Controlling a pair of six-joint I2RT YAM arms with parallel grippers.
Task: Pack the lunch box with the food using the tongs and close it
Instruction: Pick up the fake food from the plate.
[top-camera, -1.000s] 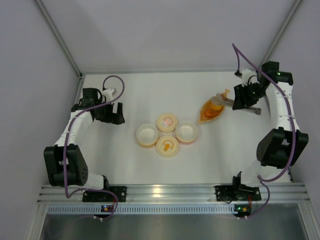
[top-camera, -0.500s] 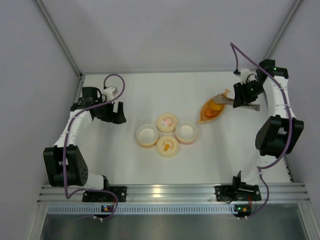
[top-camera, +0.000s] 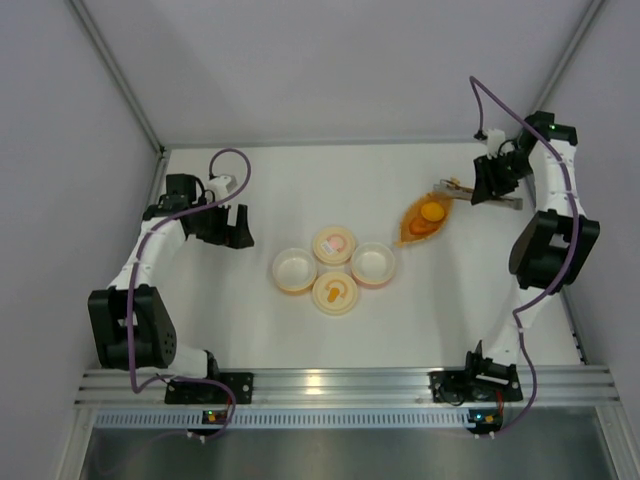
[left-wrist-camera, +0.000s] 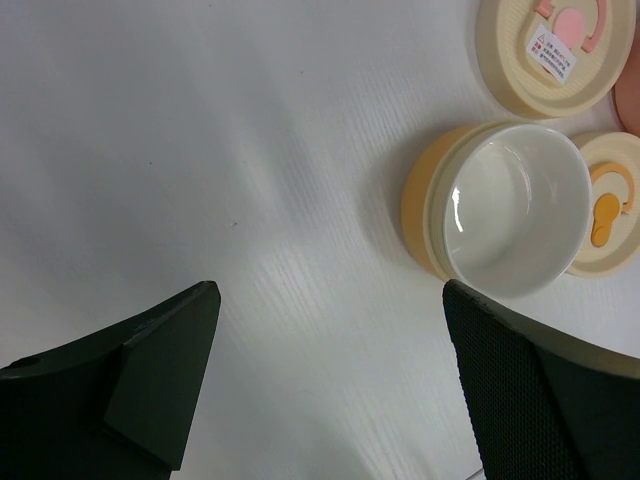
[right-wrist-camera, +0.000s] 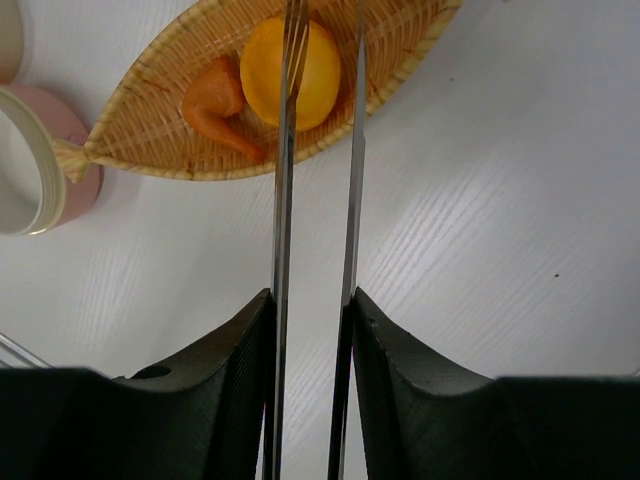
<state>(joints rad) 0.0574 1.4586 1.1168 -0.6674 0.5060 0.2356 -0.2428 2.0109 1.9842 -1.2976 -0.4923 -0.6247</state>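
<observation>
Progress: early; nothing packed yet. Yellow-orange tub (top-camera: 294, 270) and pink tub (top-camera: 372, 264) open and empty at the middle of the bench (top-camera: 300, 180); pink-marked lid (top-camera: 334, 244) and orange-marked lid (top-camera: 335, 291) lying loose between them, not fitted. Ball (right-wrist-camera: 291, 72) and wedge piece (right-wrist-camera: 215, 105) both in the woven leaf-shaped dish (right-wrist-camera: 140, 135), just right of the pink tub. Tongs (right-wrist-camera: 283, 200) clamped in the right end effector (right-wrist-camera: 312, 320), fingers pressing both arms part-way together; tips over the far end of the dish, beyond the ball, contact not discernible. Left end effector (left-wrist-camera: 330, 300) spread wide, holding nothing, poised near the yellow-orange tub. Outstanding: both food pieces to lift and drop into the tubs; both lids to fit. Against a second earlier: right arm drawn back toward the far right corner; tongs tips pulled from above the dish toward its far end; food not lifted; left arm, tubs and lids unmoved.
</observation>
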